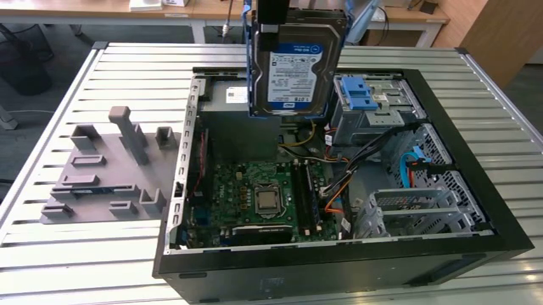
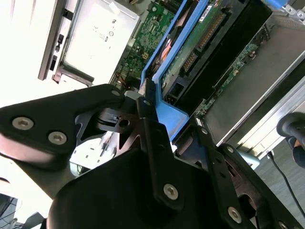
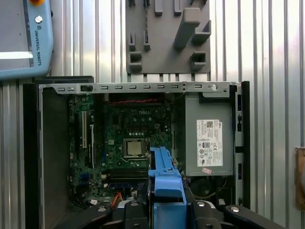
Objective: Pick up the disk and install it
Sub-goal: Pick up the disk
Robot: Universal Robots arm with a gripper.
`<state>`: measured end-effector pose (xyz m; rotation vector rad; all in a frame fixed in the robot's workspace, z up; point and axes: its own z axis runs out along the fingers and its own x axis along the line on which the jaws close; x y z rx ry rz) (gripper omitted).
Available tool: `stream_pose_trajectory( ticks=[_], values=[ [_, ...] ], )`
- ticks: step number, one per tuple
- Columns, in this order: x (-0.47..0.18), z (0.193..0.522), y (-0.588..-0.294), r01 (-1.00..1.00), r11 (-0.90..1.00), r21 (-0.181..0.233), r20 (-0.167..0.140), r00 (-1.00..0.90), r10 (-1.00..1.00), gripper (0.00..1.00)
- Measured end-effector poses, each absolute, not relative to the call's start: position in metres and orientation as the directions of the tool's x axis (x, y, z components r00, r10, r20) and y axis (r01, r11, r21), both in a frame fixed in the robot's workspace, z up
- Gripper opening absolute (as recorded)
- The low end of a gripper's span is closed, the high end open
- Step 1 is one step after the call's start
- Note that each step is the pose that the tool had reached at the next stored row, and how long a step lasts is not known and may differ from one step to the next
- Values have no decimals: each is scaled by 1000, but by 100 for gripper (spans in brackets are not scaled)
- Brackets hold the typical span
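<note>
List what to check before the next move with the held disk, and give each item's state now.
1. Grip: the gripper is shut on the blue carrier of the disk, seen in both wrist views: ok.
2. Clearance: the disk hangs above the open computer case and touches nothing in the exterior view: ok.
3. Pose: the disk hangs on edge, barely tilted, with its label facing the exterior camera: ok.
4. Drive cage with the blue latch, slot free: cannot tell.
5. Cables beside the cage, out of the path: cannot tell.
</note>
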<state>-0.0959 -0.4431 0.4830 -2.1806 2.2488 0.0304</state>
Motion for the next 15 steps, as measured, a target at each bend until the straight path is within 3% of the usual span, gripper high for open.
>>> stream_pose_trajectory(
  ticks=[15],
  values=[
    [-76, 483, -443, -999, 43, 8, -20, -43, -999, 36]
  ],
)
